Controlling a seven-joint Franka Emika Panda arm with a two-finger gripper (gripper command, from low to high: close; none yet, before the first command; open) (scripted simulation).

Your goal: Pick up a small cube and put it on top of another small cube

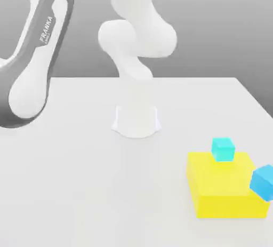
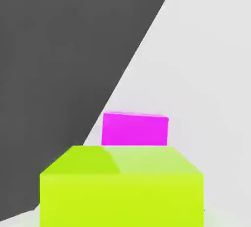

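The small lime cube (image 2: pixel 122 187) sits very close under the hand camera, its top face and one side showing. Just beyond it is a magenta cube (image 2: pixel 135 129), slightly tilted, on the white table (image 2: pixel 206 74). Whether the lime cube is being held or rests on the table cannot be told. In the exterior view, a grey and white arm link (image 1: pixel 37 54) reaches off the exterior view's left.
A big flat yellow block (image 1: pixel 224 187) lies at the exterior view's right, with a cyan cube (image 1: pixel 223 149) on its back edge and a blue cube (image 1: pixel 263 181) at its right side. The arm's base (image 1: pixel 136 120) stands mid-table. The table's edge meets dark floor (image 2: pixel 59 49) near the magenta cube.
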